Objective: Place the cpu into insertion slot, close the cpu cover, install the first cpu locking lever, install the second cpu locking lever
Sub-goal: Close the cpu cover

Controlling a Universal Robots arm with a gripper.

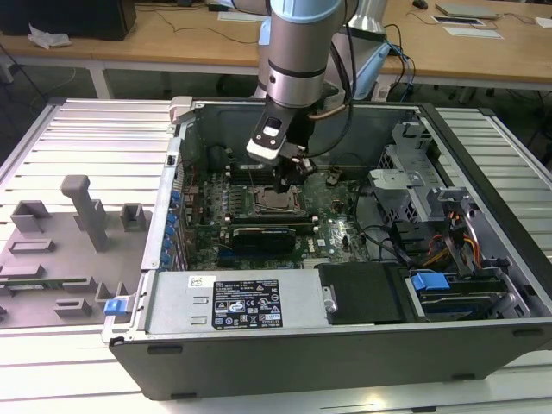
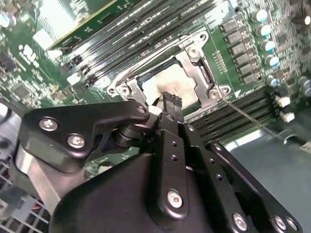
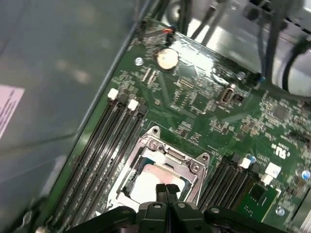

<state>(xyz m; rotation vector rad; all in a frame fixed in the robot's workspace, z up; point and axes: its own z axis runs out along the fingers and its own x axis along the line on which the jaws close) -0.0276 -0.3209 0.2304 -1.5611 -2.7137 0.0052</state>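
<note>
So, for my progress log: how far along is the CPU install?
Done: the cpu lies seated inside the window of the lowered cpu cover. In hand: the shut gripper is right over the chip. Left: one locking lever, a thin rod, sticks out loose; whether the other is latched, I cannot tell.

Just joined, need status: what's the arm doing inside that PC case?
The robot arm reaches into the open computer case. Its shut end effector sits just over the cpu, already seated on the motherboard. The cpu cover appears down around it.
</note>
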